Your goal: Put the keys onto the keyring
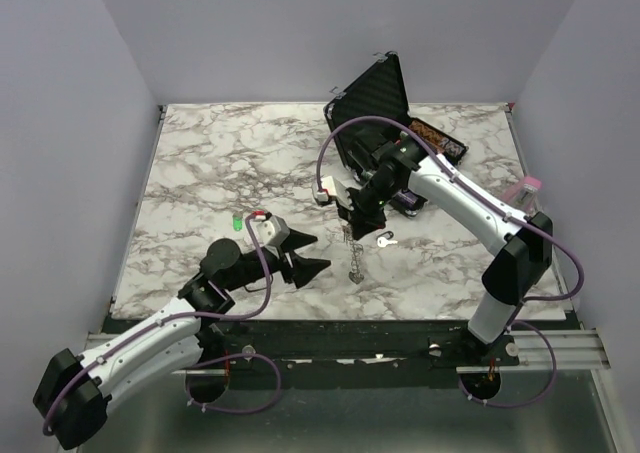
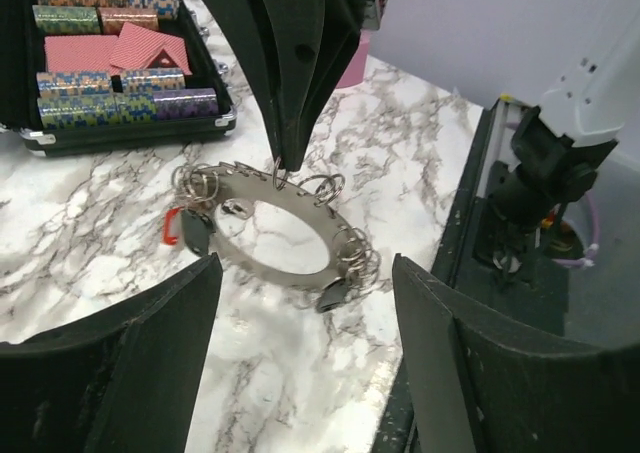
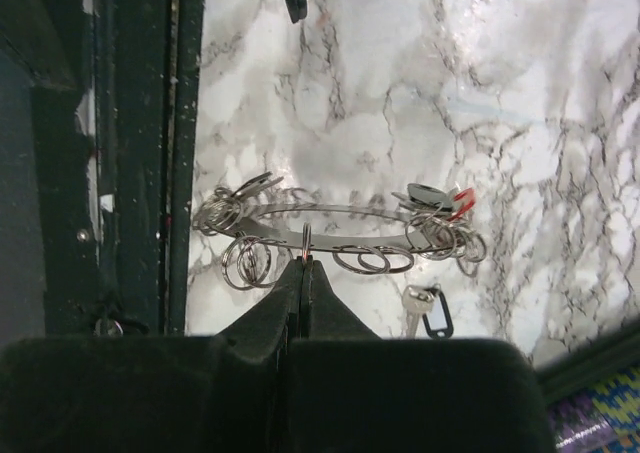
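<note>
The keyring (image 2: 275,270) is a wide flat metal hoop carrying many small split rings, and it hangs over the marble table. My right gripper (image 3: 306,263) is shut on one of those split rings and holds the hoop (image 3: 345,238) up. Black-headed keys (image 2: 196,235) and a red one (image 2: 170,228) hang from it. A silver key (image 3: 412,308) with a black tag lies loose on the table beneath, also visible from above (image 1: 386,240). My left gripper (image 2: 307,273) is open and empty, high over the table, just left of the hoop (image 1: 353,258).
An open black case (image 1: 385,103) stands at the back, filled with patterned stacks and red cards (image 2: 120,73). A small green piece (image 1: 236,222) lies at the left. A pink object (image 1: 528,185) sits at the right edge. The table's front edge (image 2: 455,243) is close.
</note>
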